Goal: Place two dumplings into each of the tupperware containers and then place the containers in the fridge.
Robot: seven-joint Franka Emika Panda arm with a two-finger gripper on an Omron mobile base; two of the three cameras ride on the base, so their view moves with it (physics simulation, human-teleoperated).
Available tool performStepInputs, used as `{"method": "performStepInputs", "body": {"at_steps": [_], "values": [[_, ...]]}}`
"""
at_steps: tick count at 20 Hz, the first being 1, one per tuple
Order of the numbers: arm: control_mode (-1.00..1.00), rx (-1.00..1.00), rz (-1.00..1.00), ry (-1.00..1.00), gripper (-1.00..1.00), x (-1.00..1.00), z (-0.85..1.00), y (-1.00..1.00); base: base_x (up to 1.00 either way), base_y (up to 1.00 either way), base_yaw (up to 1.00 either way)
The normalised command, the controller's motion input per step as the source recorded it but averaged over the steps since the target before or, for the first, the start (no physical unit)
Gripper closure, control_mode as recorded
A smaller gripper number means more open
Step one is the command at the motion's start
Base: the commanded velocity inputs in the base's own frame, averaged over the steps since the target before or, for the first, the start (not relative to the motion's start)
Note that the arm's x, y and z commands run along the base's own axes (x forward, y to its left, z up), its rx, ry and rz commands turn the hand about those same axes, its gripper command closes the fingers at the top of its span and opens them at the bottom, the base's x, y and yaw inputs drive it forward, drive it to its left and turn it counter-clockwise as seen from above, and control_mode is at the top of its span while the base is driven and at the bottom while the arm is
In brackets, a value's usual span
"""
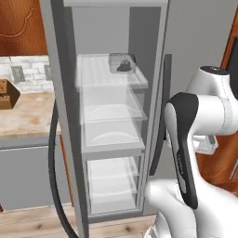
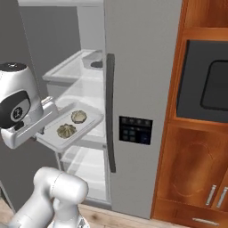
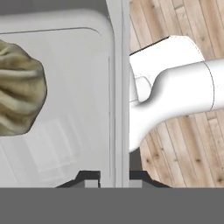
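My gripper (image 2: 46, 116) is shut on the rim of the light grey tupperware container (image 2: 87, 126), holding it level in front of the open fridge (image 2: 142, 67) at middle-shelf height. Two dumplings (image 2: 79, 116) (image 2: 66, 130) lie in it. In the hand view the container's rim (image 3: 118, 87) runs between my fingertips at the gripper (image 3: 114, 178), and one dumpling (image 3: 17, 94) sits at the left. The dark grey container (image 1: 123, 62) stands at the back right of the fridge's top shelf (image 1: 100, 74) with a dark lump inside; from the right base it is the container (image 2: 95, 61).
Pale translucent shelves (image 1: 111, 135) stack below the top one. The shut fridge door carries a black dispenser panel (image 2: 133, 129) and a dark handle (image 2: 110, 111). Wooden cabinets with a dark oven window (image 2: 209, 84) stand to the right. A counter (image 1: 28, 114) with a brown box (image 1: 7, 93) lies left.
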Motion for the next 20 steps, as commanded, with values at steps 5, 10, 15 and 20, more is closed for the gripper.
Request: {"method": "performStepInputs", "body": {"at_steps": [5,10,15,20], "values": [[1.00,0.00,0.00,0.00,1.00,0.00,0.00,0.00,0.36,0.11,-0.04],[1.00,0.00,0.00,0.00,1.00,0.00,0.00,0.00,0.46,-0.02,-0.09],[1.00,0.00,0.00,0.00,1.00,0.00,0.00,0.00,0.39,0.08,-0.09],[1.00,0.00,0.00,0.00,1.00,0.00,0.00,0.00,0.29,0.20,-0.03]]}}
